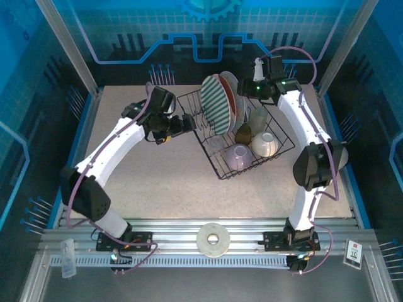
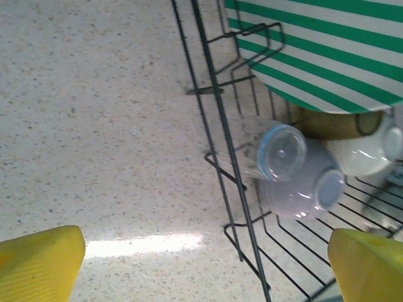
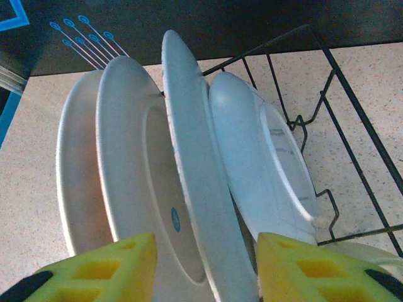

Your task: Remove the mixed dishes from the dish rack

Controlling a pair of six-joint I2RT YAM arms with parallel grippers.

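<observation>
The black wire dish rack [image 1: 214, 165] stands at an angle right of centre. A green-and-white striped plate [image 1: 215, 104] stands upright at its far end, with more plates [image 1: 230, 90] behind it. A lavender cup [image 1: 238, 156], cream bowl [image 1: 264, 143], brown cup [image 1: 244, 132] and clear tumbler [image 2: 271, 151] lie in the near part. My left gripper [image 2: 204, 270] is open, with nothing between its fingers. My right gripper [image 3: 208, 270] is closing around the rim of a white-backed plate [image 3: 195, 189]. Which plate that is cannot be told.
A white ring-shaped disc [image 1: 213, 239] lies on the rail at the near edge between the arm bases. A small tag [image 1: 354, 251] sits at the near right. Bare speckled tabletop [image 1: 157, 182] spreads left of the rack. Blue walls close in the back and sides.
</observation>
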